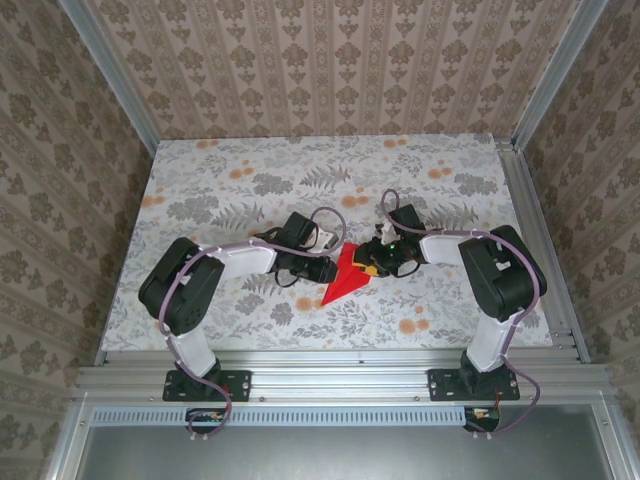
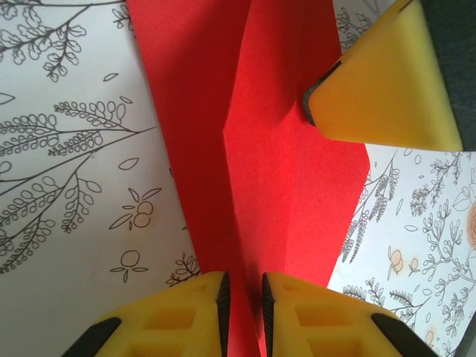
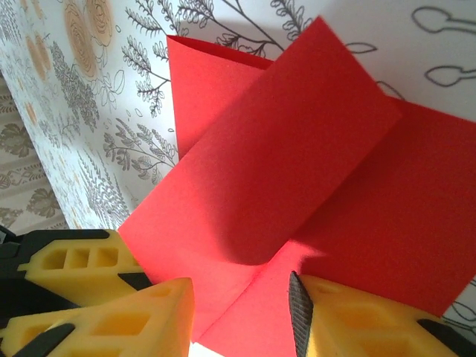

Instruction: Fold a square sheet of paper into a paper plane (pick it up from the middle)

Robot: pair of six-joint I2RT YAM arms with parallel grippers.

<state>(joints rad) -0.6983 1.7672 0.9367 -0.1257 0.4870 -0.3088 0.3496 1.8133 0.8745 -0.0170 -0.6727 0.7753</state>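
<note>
Floral table (image 1: pixel 200 190), central red paper plane (image 1: pixel 345 278)

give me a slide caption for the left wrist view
Left fingers close on the folded red paper along its crease while a right finger presses its flap on the table.

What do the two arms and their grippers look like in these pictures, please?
Both arms, left and right, have white links, bulky black joint housings and a thin pinkish cable looping along them. Each base is a black plate on the aluminium rail. The right gripper and left gripper have yellow, hollow-celled fingers with dark ribbed pads.
</note>
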